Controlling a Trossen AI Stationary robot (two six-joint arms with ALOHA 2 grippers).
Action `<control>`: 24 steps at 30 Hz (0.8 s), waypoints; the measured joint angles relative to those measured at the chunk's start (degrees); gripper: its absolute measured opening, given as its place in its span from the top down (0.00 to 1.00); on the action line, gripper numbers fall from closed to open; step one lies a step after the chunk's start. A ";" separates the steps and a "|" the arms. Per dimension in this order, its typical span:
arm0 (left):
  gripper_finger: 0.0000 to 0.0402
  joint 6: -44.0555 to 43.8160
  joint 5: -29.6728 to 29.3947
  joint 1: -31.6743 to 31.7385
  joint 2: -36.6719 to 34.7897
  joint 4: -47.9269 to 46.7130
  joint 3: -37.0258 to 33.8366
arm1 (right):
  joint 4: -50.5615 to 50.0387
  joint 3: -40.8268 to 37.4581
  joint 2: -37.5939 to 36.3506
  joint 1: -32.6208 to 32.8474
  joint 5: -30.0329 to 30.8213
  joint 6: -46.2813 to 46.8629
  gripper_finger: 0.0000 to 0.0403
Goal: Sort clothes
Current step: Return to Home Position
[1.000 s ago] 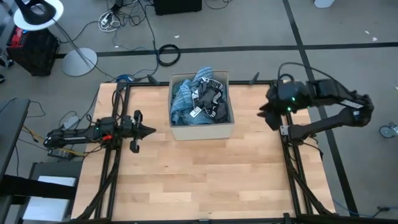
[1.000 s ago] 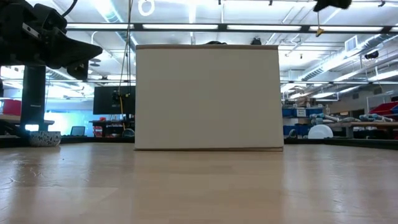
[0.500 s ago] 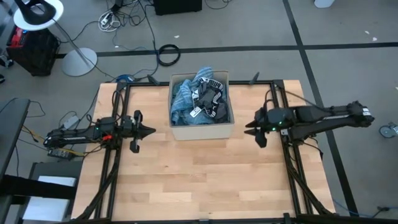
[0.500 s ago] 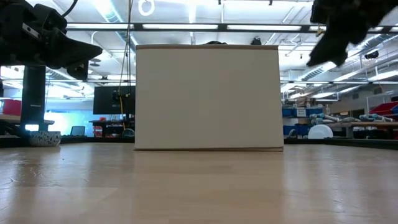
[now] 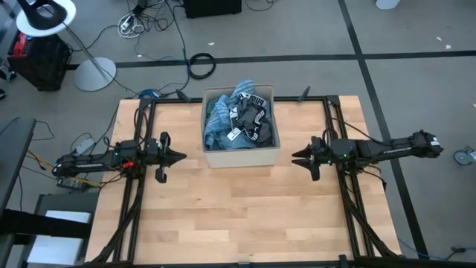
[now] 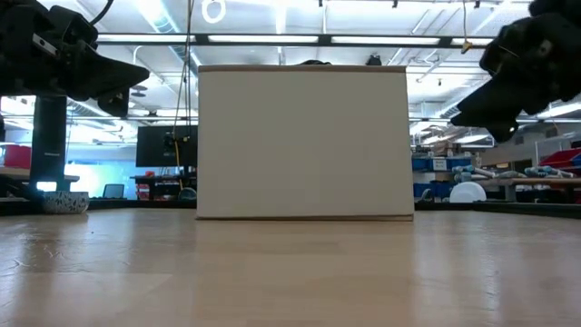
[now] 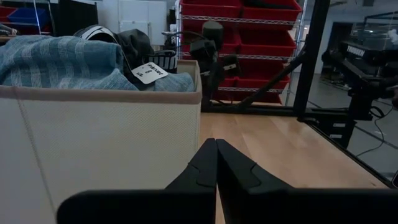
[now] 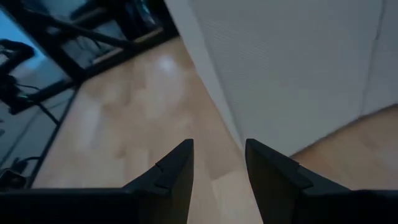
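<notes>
The clothes (image 5: pixel 239 117), light blue, denim and black-and-white patterned garments with a white tag, lie piled in a pale box (image 5: pixel 242 155) at the table's far middle; the left wrist view shows them (image 7: pixel 68 62) heaped over the box rim. My left gripper (image 5: pixel 182 157) hovers shut and level, left of the box, its fingertips (image 7: pixel 216 144) together. My right gripper (image 5: pixel 296 158) hovers right of the box, open, pointing at it and slightly down, nothing between its fingers (image 8: pixel 217 149). Neither touches anything.
The box wall (image 6: pixel 304 141) fills the middle of the low view. Bare wooden tabletop (image 5: pixel 238 216) spreads from the box to the near edge. Black frame rails (image 5: pixel 349 201) run along both sides of the table. Cables and a lamp base lie on the floor beyond the far edge.
My right arm has swung down from a raised, folded pose and stretched out low toward the box's right side, its gripper tipping closer to level. The gap between its fingers has not changed. The left arm, the box and the clothes have stayed still.
</notes>
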 joint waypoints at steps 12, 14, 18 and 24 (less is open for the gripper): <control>0.98 0.00 0.00 0.04 0.00 0.02 0.00 | 2.10 -6.98 -10.89 0.71 -0.40 -5.55 0.64; 0.98 0.00 -0.02 0.04 0.00 0.05 0.00 | 2.08 -7.21 -12.25 0.71 -0.54 -8.52 0.64; 0.98 0.00 -0.01 0.04 0.00 0.07 0.00 | 2.12 -7.37 -14.72 0.71 -0.65 -12.85 0.64; 0.98 0.00 -0.02 0.04 0.00 0.04 0.00 | 2.02 -7.39 -14.97 0.71 -0.74 -18.04 0.64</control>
